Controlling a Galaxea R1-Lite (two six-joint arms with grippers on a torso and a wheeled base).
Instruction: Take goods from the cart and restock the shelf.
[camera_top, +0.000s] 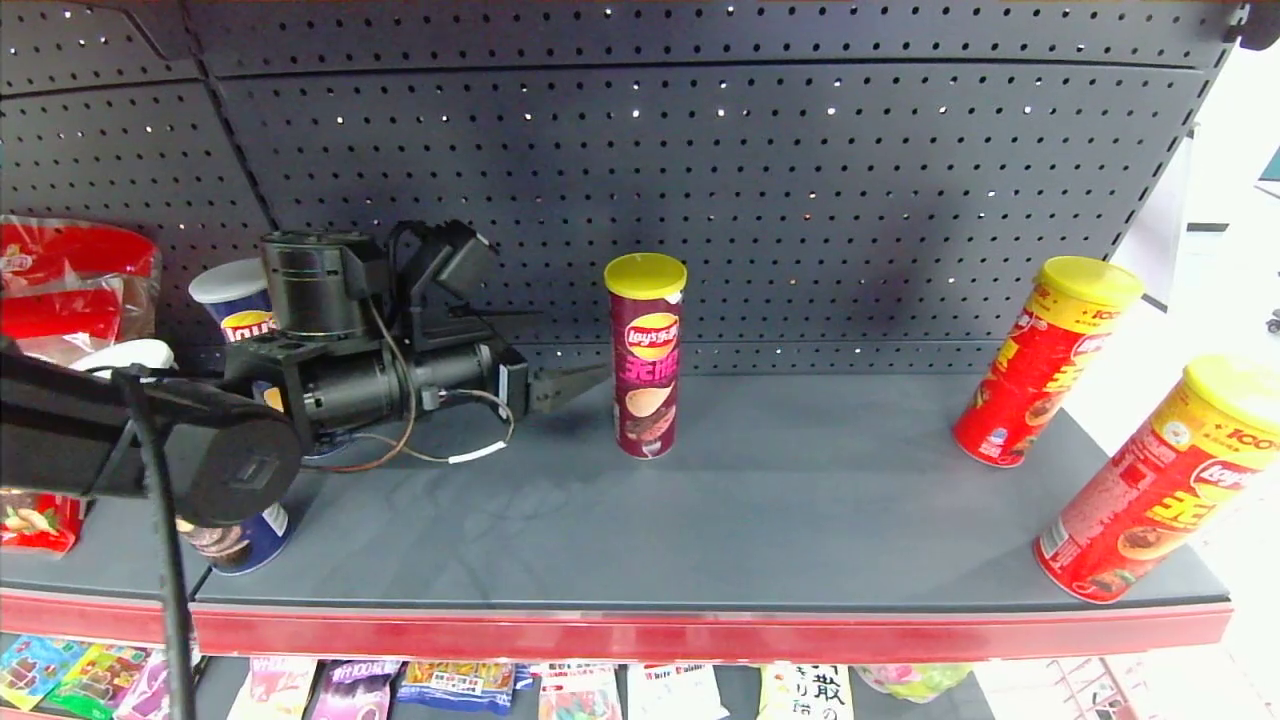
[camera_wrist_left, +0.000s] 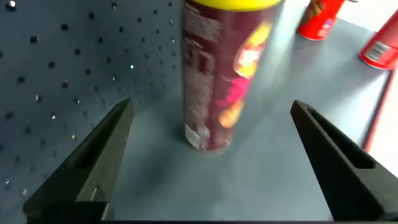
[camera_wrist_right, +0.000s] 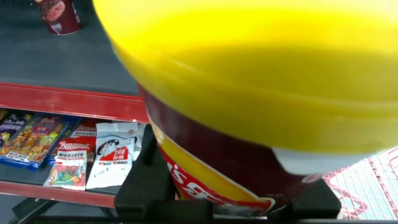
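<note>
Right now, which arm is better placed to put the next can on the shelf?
Right. The right fingers grip a yellow-lidded maroon can in front of the shelf; the left fingers stand open and empty beside the maroon can on the shelf.

Even overhead light falls across the grey shelf (camera_top: 800, 520), and the purple can (camera_top: 645, 370) throws only a faint shadow at its foot. Well right of the can, white glare burns out the background. Behind it, pinpricks shine through the pegboard (camera_top: 700, 150) (two soft dark patches besides). Far right of it, a red can (camera_top: 1045, 360) leans, bent by the lens. The held can (camera_wrist_right: 205, 180) has a brightly lit yellow lid.
</note>
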